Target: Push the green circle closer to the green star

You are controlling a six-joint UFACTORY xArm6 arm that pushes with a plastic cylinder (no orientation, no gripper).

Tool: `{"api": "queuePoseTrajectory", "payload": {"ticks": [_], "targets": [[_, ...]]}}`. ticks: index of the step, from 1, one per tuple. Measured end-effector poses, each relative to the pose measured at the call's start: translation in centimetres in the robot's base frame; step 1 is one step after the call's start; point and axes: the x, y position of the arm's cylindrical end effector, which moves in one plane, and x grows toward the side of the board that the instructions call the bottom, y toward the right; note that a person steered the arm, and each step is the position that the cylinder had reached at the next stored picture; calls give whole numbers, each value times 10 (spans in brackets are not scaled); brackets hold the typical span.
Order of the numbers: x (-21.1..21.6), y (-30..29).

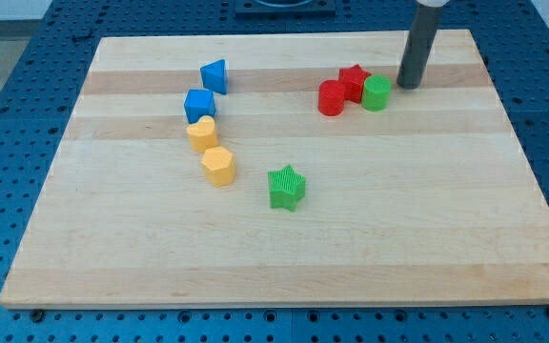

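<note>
The arm carries no pincer, only a straight dark rod, so nothing is held or pinched. The tip rests on the wooden board just to the view's right of the green circle; whether they touch cannot be told. That circle sits beside a red star and a red circle. The green star lies well apart, toward the view's bottom left. A blue perforated table surrounds the board
</note>
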Motion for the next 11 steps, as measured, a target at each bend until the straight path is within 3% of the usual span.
{"api": "queuePoseTrajectory", "payload": {"ticks": [1, 3, 6, 8, 10, 11], "targets": [[21, -33], [22, -28], [-10, -26], [35, -95], [126, -114], [145, -115]]}}
